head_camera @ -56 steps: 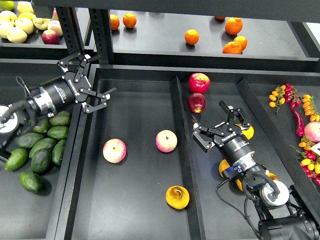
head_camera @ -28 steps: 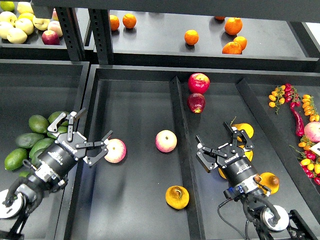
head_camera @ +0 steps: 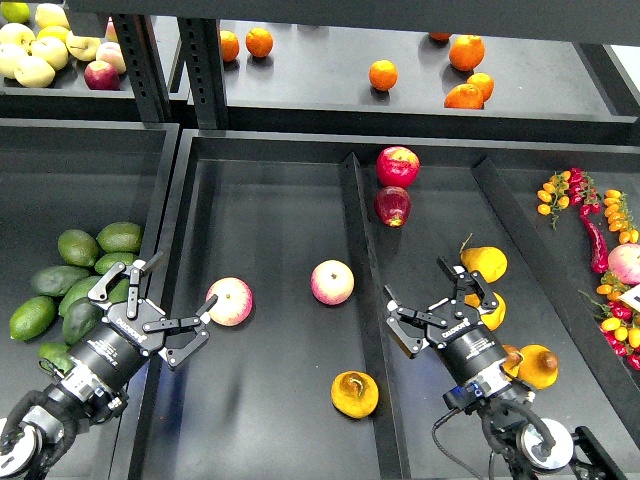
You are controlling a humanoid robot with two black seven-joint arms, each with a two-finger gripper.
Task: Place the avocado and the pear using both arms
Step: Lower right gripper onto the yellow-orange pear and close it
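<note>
The pear (head_camera: 355, 394), golden orange with a brown blotch, lies on the floor of the middle tray (head_camera: 270, 220) near its front. A pile of green avocados (head_camera: 70, 290) lies in the left tray; a very dark one (head_camera: 80, 321) sits in it, just left of my left gripper. My left gripper (head_camera: 158, 305) is open and empty above the rim between the left and middle trays. My right gripper (head_camera: 430, 306) is open and empty over the right compartment, up and to the right of the pear.
Two pink-and-yellow apples (head_camera: 229, 301) (head_camera: 332, 282) lie in the middle tray. Red apples (head_camera: 398, 166) and more yellow pears (head_camera: 484, 264) sit right of the divider (head_camera: 358, 250). Oranges (head_camera: 383, 73) are on the back shelf, chillies and small tomatoes (head_camera: 590, 210) far right.
Both arms have drawn back toward the front. The left gripper dropped from the top of the left tray to beside the avocado pile. The right gripper slid down, uncovering the yellow pears.
</note>
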